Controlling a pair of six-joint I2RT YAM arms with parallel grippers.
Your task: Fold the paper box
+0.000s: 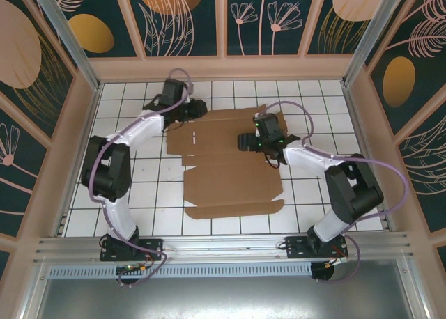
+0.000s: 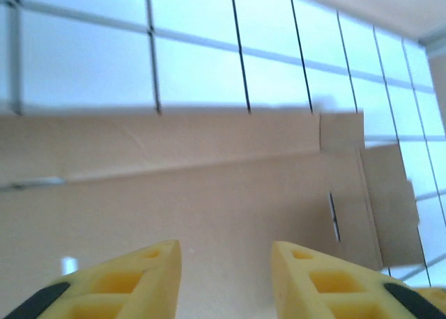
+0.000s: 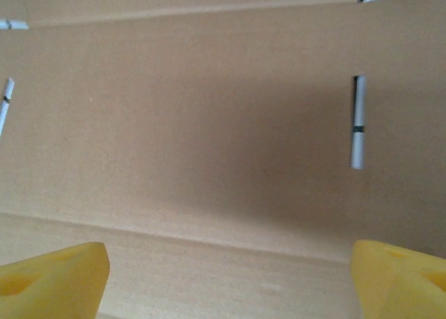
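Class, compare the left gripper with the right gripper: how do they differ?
The left gripper hangs near the far-left edge of the paper box; the right gripper hangs over an inner panel. The right gripper's jaws gape wider than the left gripper's. Both are open and hold nothing.

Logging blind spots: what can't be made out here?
- Top view: the left claw hides the far-left corner of the paper box; the right claw hides part of its right side.
- Left wrist view: frame edges cut the box off.
- Right wrist view: box outline cut off; contact unclear.
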